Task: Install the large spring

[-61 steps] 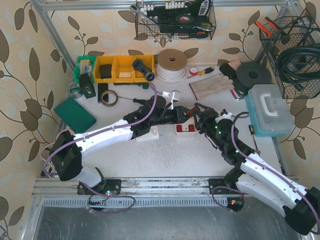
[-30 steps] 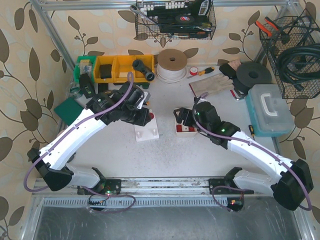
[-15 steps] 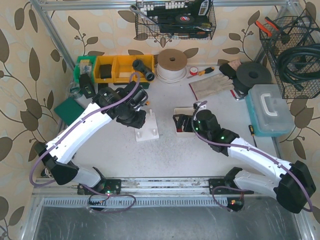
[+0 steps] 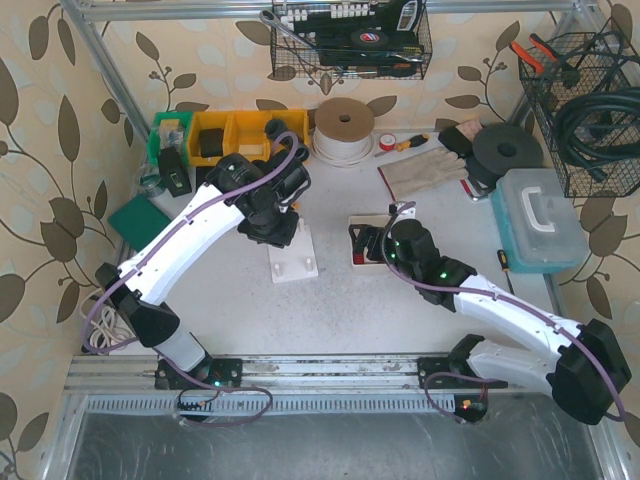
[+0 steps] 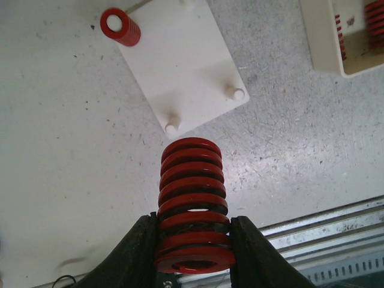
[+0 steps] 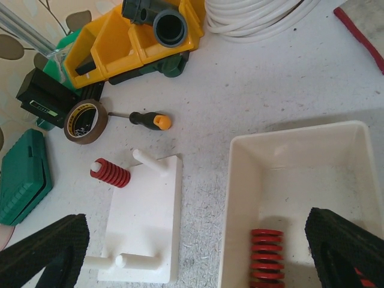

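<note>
Item: large spring point(image 5: 192, 198), red, thick-wire coil with open turns. Location: held in the left gripper point(image 5: 193, 255), above the table and short of the white peg plate point(image 5: 180, 60), touching nothing else. Hold: I have the jaws closed onto the turns at one end, one finger on each flank, with the free end pointing toward the plate and its bore unobstructed. Handling, as I judge it: steel, stiff, fairly heavy for its size, not fragile. The painted round flank looks slick, so it may roll or pivot between the fingers. With the grip at one end, the long free length could tilt when it meets a peg. Best hold: across the diameter, clear of the leading opening. Target: two bare pegs point(image 5: 172, 127) show on the plate's near edge, and I cannot tell which is meant for this coil. A small spring point(image 5: 120, 27) sits on a far peg. Other tool: right gripper point(image 6: 195, 252), fingers spread wide, holding nothing, over the white tray point(image 6: 288, 133) of spare springs point(image 6: 267, 258).
</note>
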Robot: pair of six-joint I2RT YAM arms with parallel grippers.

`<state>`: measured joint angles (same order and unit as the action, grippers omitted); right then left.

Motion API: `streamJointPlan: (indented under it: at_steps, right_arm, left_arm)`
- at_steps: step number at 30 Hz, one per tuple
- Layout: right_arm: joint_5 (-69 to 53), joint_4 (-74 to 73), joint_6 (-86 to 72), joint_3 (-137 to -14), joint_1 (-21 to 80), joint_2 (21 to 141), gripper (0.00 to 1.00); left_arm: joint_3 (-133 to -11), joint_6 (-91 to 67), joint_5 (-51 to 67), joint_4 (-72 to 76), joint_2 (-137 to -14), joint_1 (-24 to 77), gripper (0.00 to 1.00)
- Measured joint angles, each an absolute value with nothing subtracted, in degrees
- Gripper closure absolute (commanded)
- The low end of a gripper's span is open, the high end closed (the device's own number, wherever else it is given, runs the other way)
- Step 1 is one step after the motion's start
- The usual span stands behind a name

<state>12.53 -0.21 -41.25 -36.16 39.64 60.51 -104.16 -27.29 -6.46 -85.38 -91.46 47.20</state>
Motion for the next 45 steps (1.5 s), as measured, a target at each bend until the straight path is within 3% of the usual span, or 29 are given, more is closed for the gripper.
streamJointPlan:
  at_steps: [26, 37, 45]
  right_arm:
    - [13.8, 0.6, -41.3, -36.1, 39.6, 62.7, 0.04]
    - [14.1, 0.7, -41.3, -36.0, 39.6, 61.7, 0.05]
    - [14.4, 0.7, -41.3, -36.0, 39.6, 61.7, 0.05]
  left_arm:
    - [-117.2, -24.2, -8.9, -86.9, -101.2, 46.8, 1.0]
    - [-116.9, -22.4, -5.8, -86.9, -101.5, 42.8, 1.0]
    - [-105.9, -22.4, -3.5, -86.9, -101.5, 42.3, 1.0]
